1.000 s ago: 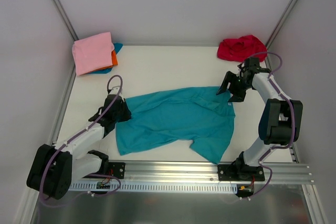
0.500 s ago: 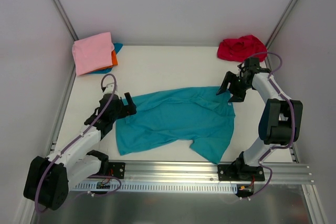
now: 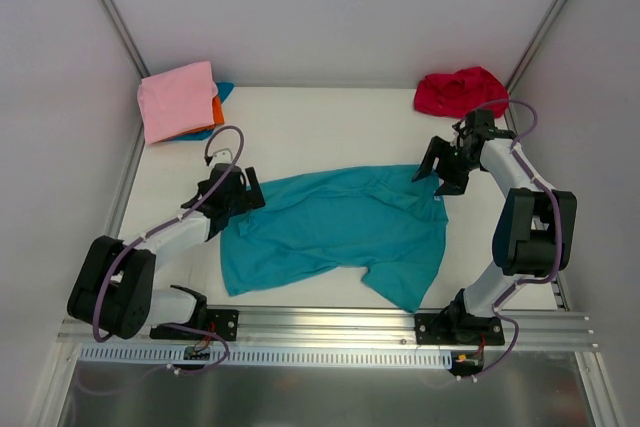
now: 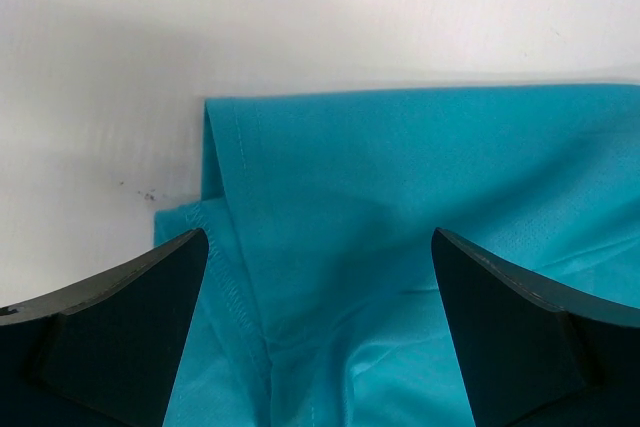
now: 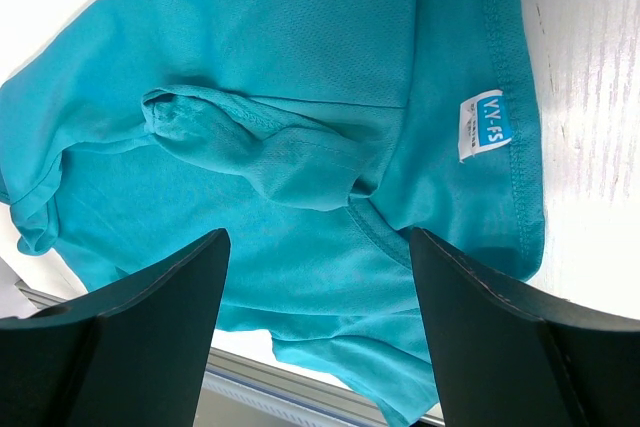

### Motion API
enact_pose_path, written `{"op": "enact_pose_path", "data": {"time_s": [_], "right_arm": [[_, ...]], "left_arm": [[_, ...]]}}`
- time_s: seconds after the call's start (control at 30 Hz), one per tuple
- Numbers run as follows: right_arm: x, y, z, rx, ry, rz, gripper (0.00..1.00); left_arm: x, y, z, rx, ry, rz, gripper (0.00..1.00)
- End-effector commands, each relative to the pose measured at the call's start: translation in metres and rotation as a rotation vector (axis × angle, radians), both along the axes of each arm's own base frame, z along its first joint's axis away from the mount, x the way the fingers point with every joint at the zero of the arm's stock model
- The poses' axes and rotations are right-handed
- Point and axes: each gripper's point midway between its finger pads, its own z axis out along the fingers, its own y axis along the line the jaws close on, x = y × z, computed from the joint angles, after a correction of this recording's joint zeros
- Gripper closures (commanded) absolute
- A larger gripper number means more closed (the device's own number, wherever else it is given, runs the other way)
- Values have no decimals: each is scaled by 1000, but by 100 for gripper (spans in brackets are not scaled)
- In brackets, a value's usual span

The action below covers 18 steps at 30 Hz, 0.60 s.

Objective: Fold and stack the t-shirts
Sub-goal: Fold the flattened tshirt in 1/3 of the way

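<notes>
A teal t-shirt (image 3: 335,232) lies spread and rumpled in the middle of the table, its white neck label (image 5: 485,125) near its right edge. My left gripper (image 3: 240,193) hangs open over the shirt's left hem (image 4: 225,187), nothing between its fingers. My right gripper (image 3: 440,169) is open above the shirt's right top corner, its jaws wide apart with only cloth (image 5: 300,187) below them. A pink t-shirt (image 3: 178,99) lies folded at the back left on top of an orange one (image 3: 217,110) and a blue one (image 3: 222,93). A red t-shirt (image 3: 460,91) sits crumpled at the back right.
White walls close in the table (image 3: 320,127) on the left, back and right. A metal rail (image 3: 400,325) runs along the near edge, where both arm bases stand.
My left gripper has let go of the teal shirt's left edge, opened wide, and shifted a little up and to the right. The right arm has not moved.
</notes>
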Motion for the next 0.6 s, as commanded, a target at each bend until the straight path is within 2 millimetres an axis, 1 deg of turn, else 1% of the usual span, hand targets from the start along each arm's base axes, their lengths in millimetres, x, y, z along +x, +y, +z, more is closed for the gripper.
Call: {"op": "enact_pose_path", "data": {"time_s": [0.0,0.3,0.43,0.57], "right_arm": [[0,1,12,2,-26,22,22],[0,1,7,6,-16,21,22],[0,0,7,1,-17,20,23],[0,1,6,3,-15,22,23]], "left_arm": [[25,-15,21,-60,-86,-4,4],[32,-14,10,-45,-79,4,6],[31,-13,0,-43,-52,12,7],[30,-8,-5,-23,-36,29,8]]}}
